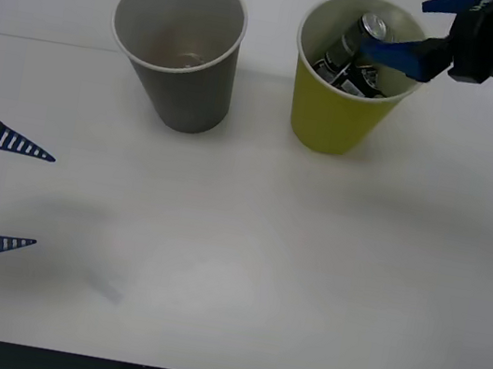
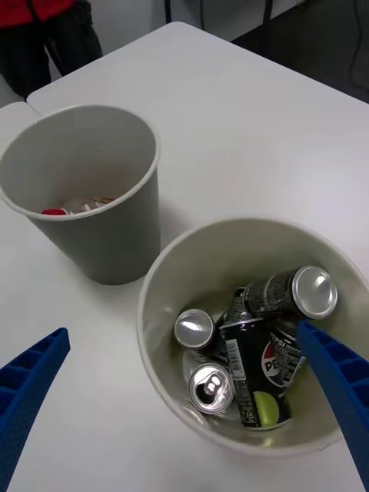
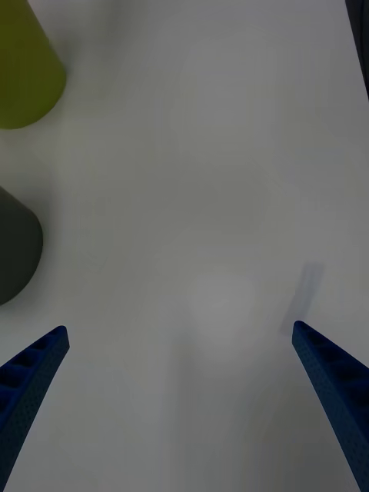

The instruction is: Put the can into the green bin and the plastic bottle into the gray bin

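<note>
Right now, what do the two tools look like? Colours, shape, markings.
Both have two long, tapering blue fingers with ribbed faces. On the left tool the ribs read as pale stripes near the tips, and the body behind is black with a grey block beside white lettering. The right tool sits on a bulky black wrist housing.

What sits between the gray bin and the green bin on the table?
Nothing: in the front view the strip of white table between the gray bin and the green bin is bare, and the right wrist view shows the same gap.
</note>
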`<state>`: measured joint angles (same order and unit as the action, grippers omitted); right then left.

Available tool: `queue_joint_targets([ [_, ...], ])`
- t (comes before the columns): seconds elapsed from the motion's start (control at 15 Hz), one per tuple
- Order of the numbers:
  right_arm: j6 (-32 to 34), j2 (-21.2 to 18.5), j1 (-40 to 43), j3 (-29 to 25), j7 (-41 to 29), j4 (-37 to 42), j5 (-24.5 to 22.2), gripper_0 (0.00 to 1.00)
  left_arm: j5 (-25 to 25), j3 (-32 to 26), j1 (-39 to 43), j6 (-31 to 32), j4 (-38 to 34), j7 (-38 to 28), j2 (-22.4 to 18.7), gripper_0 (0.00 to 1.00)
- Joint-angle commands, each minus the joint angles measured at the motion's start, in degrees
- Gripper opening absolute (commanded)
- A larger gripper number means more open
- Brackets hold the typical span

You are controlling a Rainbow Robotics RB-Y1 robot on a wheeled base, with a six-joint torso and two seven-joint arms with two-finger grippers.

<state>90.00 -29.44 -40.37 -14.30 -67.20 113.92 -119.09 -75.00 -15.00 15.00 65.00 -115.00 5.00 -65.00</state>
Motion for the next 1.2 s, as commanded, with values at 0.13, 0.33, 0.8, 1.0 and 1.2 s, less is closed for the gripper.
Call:
queue_joint_targets([
  [0.13,0.0,0.0,7.8,-2.8,3.0,6.7,4.7,1.00,0.0,0.0,0.0,0.0,0.0,0.0,0.0,1.00],
  [0.33,0.0,0.0,12.9,-3.6,3.9,11.9,5.5,1.00,0.0,0.0,0.0,0.0,0.0,0.0,0.0,1.00],
  [0.8,-2.9,-0.1,26.4,-4.4,15.9,17.2,8.5,1.00,0.0,0.0,0.0,0.0,0.0,0.0,0.0,1.00],
  [1.0,-5.8,-0.1,32.5,-5.0,24.4,17.2,10.5,1.00,0.0,0.0,0.0,0.0,0.0,0.0,0.0,1.00],
  [1.2,-7.0,-0.3,36.9,-5.5,31.0,17.2,10.5,1.00,0.0,0.0,0.0,0.0,0.0,0.0,0.0,1.00],
])
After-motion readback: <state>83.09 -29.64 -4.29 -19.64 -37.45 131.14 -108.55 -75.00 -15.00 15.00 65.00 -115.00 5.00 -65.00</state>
